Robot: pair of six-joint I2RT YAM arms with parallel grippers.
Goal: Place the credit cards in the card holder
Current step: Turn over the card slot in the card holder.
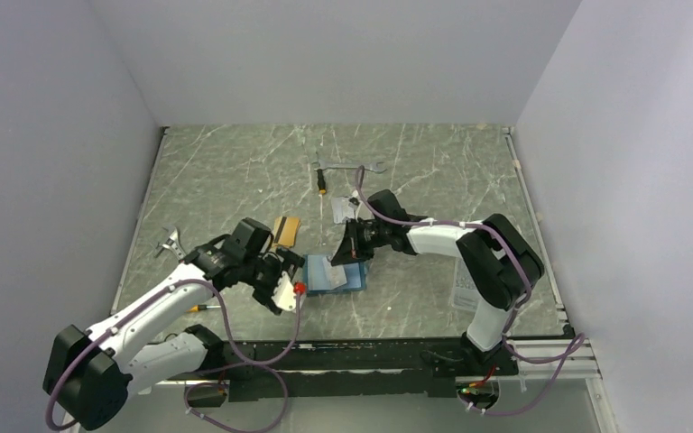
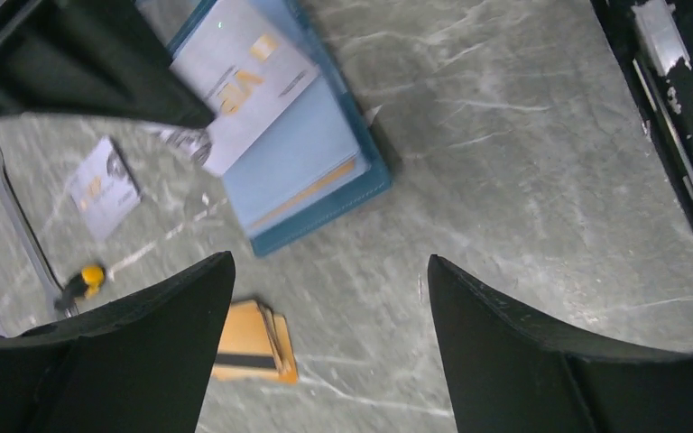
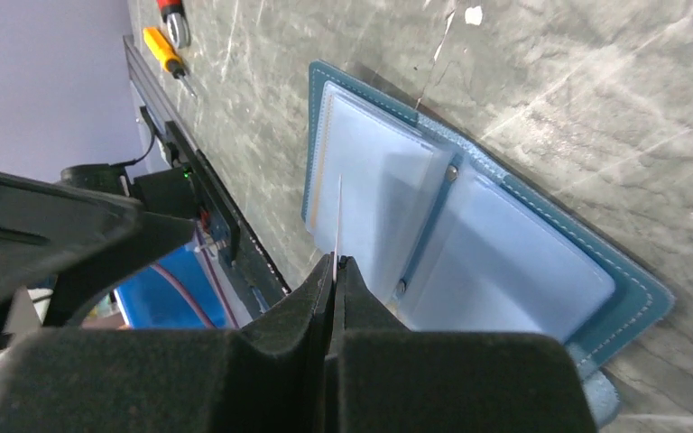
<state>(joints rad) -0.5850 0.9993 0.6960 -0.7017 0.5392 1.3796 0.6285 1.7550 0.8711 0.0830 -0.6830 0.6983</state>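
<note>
The teal-blue card holder (image 1: 347, 278) lies open on the table, pale blue pockets up; it also shows in the left wrist view (image 2: 316, 176) and the right wrist view (image 3: 505, 271). My right gripper (image 1: 354, 251) (image 3: 336, 262) is shut on a pale card, seen edge-on (image 3: 337, 212), its lower edge over the holder's left pockets; its printed face shows in the left wrist view (image 2: 235, 81). A stack of orange-gold cards with a black stripe (image 1: 286, 231) (image 2: 253, 352) lies left of the holder. My left gripper (image 1: 291, 269) (image 2: 329, 262) is open and empty, above the table beside the holder.
A wrench (image 1: 347, 167) (image 2: 9, 216) and a yellow-handled tool (image 1: 323, 185) (image 2: 86, 280) lie further back. A small silver card or packet (image 1: 341, 209) (image 2: 104, 185) lies behind the holder. A white printed packet (image 1: 465, 287) lies under the right arm. A screwdriver and a red-handled tool lie near the front rail.
</note>
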